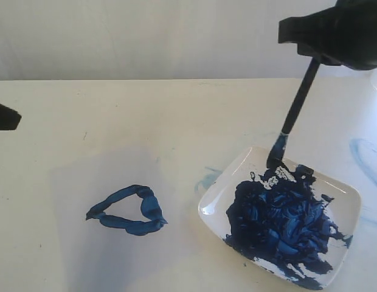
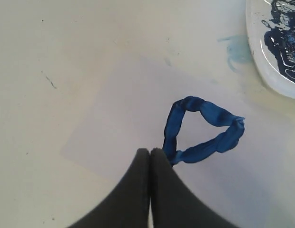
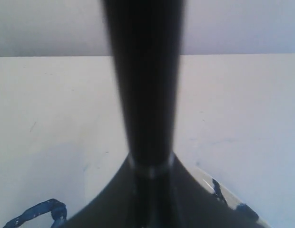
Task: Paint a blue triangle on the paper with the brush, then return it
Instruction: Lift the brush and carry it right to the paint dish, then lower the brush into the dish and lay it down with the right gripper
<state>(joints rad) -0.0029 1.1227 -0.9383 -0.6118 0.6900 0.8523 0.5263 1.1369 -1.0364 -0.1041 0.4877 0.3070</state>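
Note:
The blue triangle [image 1: 129, 210] is a thick dark-blue outline on the pale paper [image 1: 109, 173], left of the dish. In the left wrist view my left gripper [image 2: 150, 151] is shut and empty over the paper [image 2: 119, 109], its tips right beside one corner of the triangle [image 2: 202, 130]. High at the right, my right gripper [image 1: 317, 56] is shut on the brush [image 1: 300, 97], a black stick slanting down to the far rim of the white dish [image 1: 237, 170]. Its paint-dark tip [image 1: 276, 152] touches the dish there. The brush handle [image 3: 145, 95] fills the right wrist view, between my right gripper's [image 3: 151, 166] jaws.
The dish holds a large mass of dark-blue paint [image 1: 280, 219]. Faint light-blue smears mark the cream tabletop beside the dish [image 1: 207, 179] and at the far right [image 1: 365, 152]. A black part of the left arm [image 1: 5, 115] shows at the left edge.

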